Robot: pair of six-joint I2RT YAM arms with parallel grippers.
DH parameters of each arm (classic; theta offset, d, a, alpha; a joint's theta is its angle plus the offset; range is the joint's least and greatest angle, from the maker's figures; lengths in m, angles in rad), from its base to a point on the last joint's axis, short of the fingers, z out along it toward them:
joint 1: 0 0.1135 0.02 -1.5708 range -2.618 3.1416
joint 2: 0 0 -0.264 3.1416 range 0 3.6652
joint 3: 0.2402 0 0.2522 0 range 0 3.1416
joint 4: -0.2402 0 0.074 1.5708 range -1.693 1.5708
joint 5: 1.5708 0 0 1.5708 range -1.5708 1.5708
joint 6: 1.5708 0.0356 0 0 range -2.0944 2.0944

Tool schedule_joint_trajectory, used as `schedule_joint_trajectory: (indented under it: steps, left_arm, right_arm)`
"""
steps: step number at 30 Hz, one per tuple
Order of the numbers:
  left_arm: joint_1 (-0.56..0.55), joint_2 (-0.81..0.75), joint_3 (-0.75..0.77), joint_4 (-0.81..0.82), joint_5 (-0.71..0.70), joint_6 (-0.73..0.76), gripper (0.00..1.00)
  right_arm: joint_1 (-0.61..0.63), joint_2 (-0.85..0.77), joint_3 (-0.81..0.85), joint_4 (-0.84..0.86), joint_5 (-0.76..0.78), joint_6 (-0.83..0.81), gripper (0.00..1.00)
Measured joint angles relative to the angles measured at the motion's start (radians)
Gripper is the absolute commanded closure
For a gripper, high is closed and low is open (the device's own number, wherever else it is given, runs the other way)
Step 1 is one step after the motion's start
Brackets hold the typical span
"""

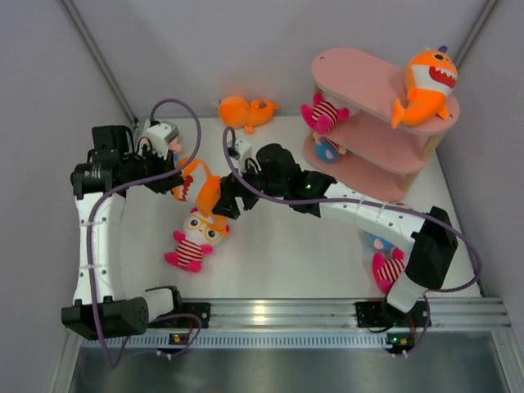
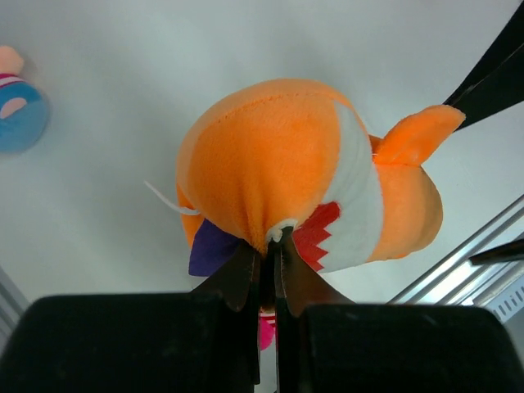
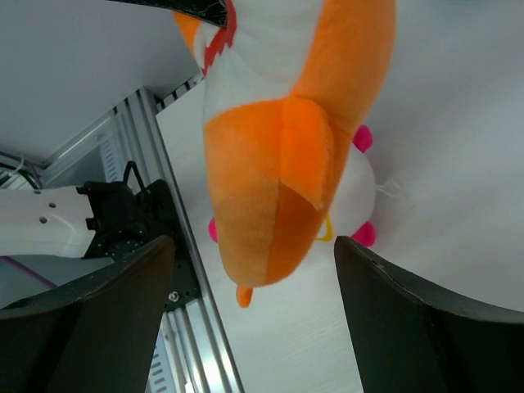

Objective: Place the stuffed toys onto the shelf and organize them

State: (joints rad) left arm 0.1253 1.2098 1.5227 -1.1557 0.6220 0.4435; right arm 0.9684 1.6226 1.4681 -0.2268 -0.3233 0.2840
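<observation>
Hanging between both arms, well short of the pink three-tier shelf: orange plush shark with white toothy mouth.
Grip: left gripper pinched shut on a small fold of its fabric; right gripper wide open astride the tail, holding nothing.
Risk: the thin pinch slips, or lets go before the right closes, and the shark drops onto the white-faced plush doll in pink-striped clothes below.

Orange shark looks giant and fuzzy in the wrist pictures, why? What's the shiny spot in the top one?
Left wrist: the orange shark sits close to the lens, so it looks large, slightly soft; right wrist: the same, the dark jaws blurred; top external: glare on the metal rail.
</observation>
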Motion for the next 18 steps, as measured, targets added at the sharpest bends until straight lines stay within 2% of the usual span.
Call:
schedule_joint_trajectory:
  steps: [4,6,7,8,11,14,15,16,18]
  left_arm:
    - [-0.018,-0.017,-0.002,-0.005,-0.003,-0.004,1.00]
    - [-0.019,-0.031,-0.003,-0.006,-0.007,-0.003,1.00]
    - [-0.019,-0.037,-0.005,-0.005,-0.009,-0.003,1.00]
    - [-0.019,-0.045,-0.009,-0.006,-0.007,-0.003,1.00]
    - [-0.022,-0.063,-0.019,-0.013,-0.008,0.002,1.00]
    - [-0.023,-0.069,-0.027,-0.017,-0.006,0.004,1.00]
    - [-0.023,-0.071,-0.027,-0.016,-0.005,0.004,1.00]
    - [-0.023,-0.071,-0.027,-0.016,-0.003,0.004,0.92]
    - [-0.023,-0.074,-0.027,-0.015,-0.002,0.005,0.70]
  right_arm:
    - [0.046,0.063,0.008,0.049,-0.008,0.053,0.21]
    - [0.051,0.093,0.015,0.061,-0.010,0.069,0.25]
    - [0.051,0.110,0.024,0.064,-0.010,0.076,0.31]
    - [0.051,0.128,0.030,0.067,-0.007,0.080,0.52]
    - [0.050,0.161,0.034,0.085,-0.014,0.109,0.83]
    - [0.051,0.164,0.034,0.095,-0.018,0.130,1.00]
    - [0.051,0.164,0.034,0.098,-0.017,0.135,1.00]
    - [0.051,0.164,0.034,0.100,-0.014,0.139,1.00]
    - [0.050,0.164,0.034,0.100,-0.010,0.148,1.00]
